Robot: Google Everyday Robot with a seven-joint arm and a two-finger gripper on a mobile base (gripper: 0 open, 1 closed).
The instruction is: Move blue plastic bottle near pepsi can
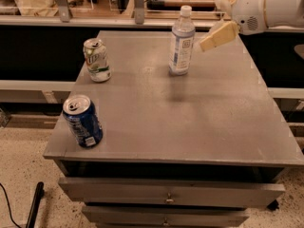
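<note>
The water bottle (182, 42) stands upright near the far edge of the table (190, 122). The end effector (218, 36) hangs just right of it, apart from it. The dark blue can (83, 121) stands at the near left corner, well apart from the bottle, and the silver-green can (97, 60) stands farther back on the left.

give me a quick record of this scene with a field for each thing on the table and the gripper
table: grey, drawers under the front edge
water bottle: upright, far side, near the middle
blue can: upright, near left corner
silver-green can: upright, far left
gripper: in the air just right of the water bottle, seemingly apart from it
task state: water bottle not yet near the blue can
</note>
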